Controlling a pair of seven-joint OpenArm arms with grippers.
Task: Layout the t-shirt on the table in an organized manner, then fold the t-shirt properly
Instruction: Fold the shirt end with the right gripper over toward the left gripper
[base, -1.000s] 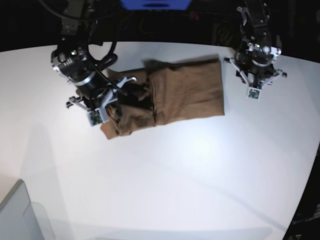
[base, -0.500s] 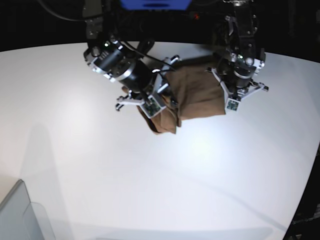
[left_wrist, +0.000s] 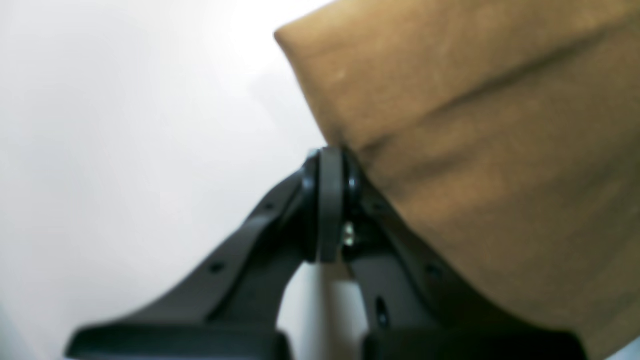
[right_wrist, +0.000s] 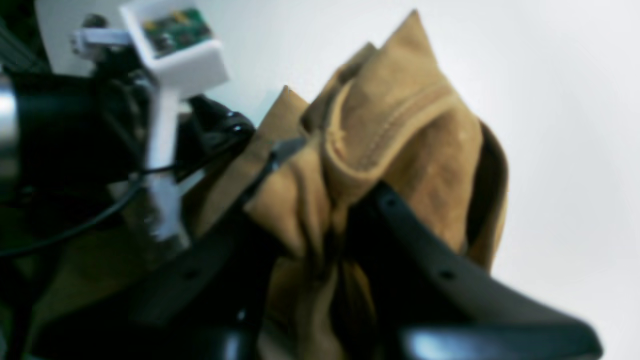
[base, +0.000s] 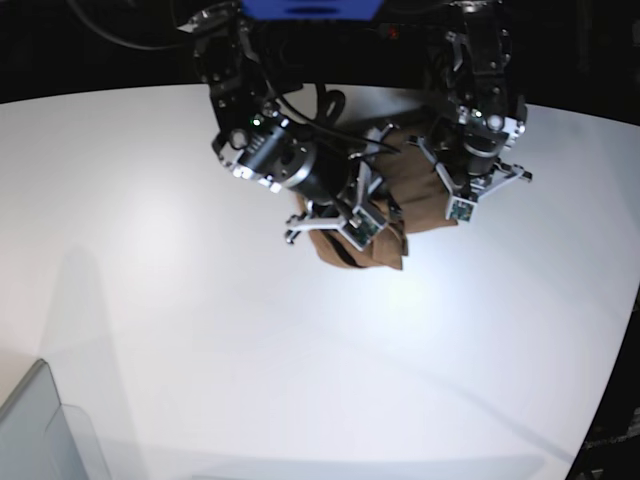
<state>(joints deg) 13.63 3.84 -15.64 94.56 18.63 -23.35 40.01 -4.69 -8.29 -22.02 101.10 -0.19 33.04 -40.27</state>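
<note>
Right gripper (right_wrist: 325, 235) fingers pinched t-shirt (base: 385, 215) bunched near counter (base: 300, 380) far edge; left gripper (left_wrist: 330, 165) fingers fully shut at shirt's edge, grip unclear. Best: carry fold across w/ edges level.

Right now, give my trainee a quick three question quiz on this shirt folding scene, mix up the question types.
1. True or false: the right pincer is shut on a bunched part of the t-shirt.
2. How do the left pincer's jaws stand? A) wide open B) shut at the shirt's edge C) out of view
3. Fill in: in the base view, the bare white ___ lies under both arms.

Key: 1 true. 2 B. 3 table.
</note>
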